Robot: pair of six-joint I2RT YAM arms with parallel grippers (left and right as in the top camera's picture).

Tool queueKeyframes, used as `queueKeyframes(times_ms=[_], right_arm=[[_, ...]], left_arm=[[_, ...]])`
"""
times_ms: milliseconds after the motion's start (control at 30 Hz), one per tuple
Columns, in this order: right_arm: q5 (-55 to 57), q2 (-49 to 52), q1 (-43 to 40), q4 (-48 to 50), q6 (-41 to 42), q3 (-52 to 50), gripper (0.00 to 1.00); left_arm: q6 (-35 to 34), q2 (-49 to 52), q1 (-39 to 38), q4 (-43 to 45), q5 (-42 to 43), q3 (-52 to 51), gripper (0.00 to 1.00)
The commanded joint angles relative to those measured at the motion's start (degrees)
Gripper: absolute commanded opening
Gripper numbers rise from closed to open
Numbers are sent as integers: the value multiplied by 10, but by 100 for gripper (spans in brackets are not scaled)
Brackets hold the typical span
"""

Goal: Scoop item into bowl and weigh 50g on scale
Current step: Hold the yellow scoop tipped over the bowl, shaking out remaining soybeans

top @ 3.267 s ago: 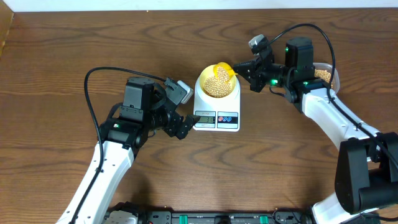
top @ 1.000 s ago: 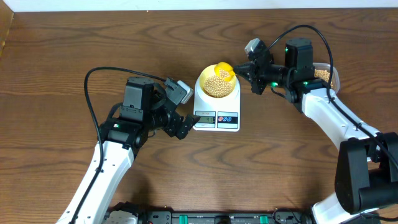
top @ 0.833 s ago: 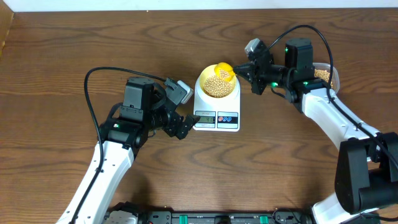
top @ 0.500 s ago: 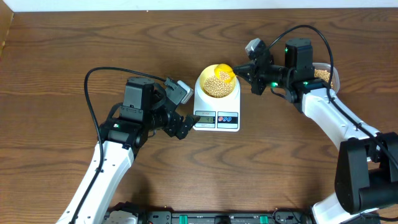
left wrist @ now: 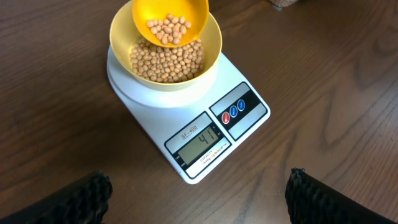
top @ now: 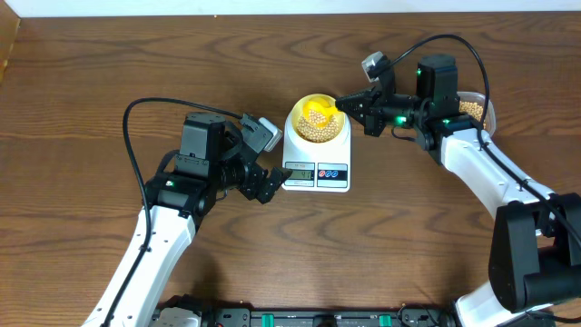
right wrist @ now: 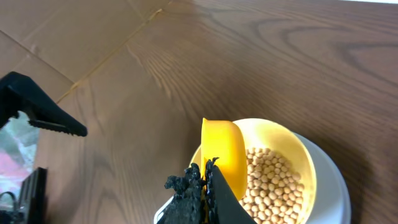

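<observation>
Hovering: scoop [right wrist: 222, 152] over bowl [right wrist: 280, 132] | scale [left wrist: 186, 109] apparently reads 41

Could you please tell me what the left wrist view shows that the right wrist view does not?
Only the left wrist view: the display of the scale, reading 41, its three round buttons, a few beans lying inside the yellow scoop, and the left gripper, wide open.
Only the right wrist view: the right gripper shut on the scoop's handle, and the scoop seen edge-on.
Both: the bowl of beans on the scale, the scoop over it, and the wooden table.
</observation>
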Motion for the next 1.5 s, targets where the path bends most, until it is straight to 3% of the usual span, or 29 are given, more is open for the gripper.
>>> queueKeyframes(times_ms=[0, 700, 1200, 1467], right_arm=[[-26, 4, 5, 4, 21, 3, 1], [-21, 4, 5, 14, 15, 3, 1], [11, 4, 5, -19, -90, 3, 1], [11, 4, 5, -64, -196, 3, 1]], left_arm=[[1, -5, 2, -1, -3, -1, 91], [1, -5, 2, -1, -3, -1, 91], [1, -5, 2, -1, -3, -1, 91], [1, -5, 2, -1, -3, -1, 91]])
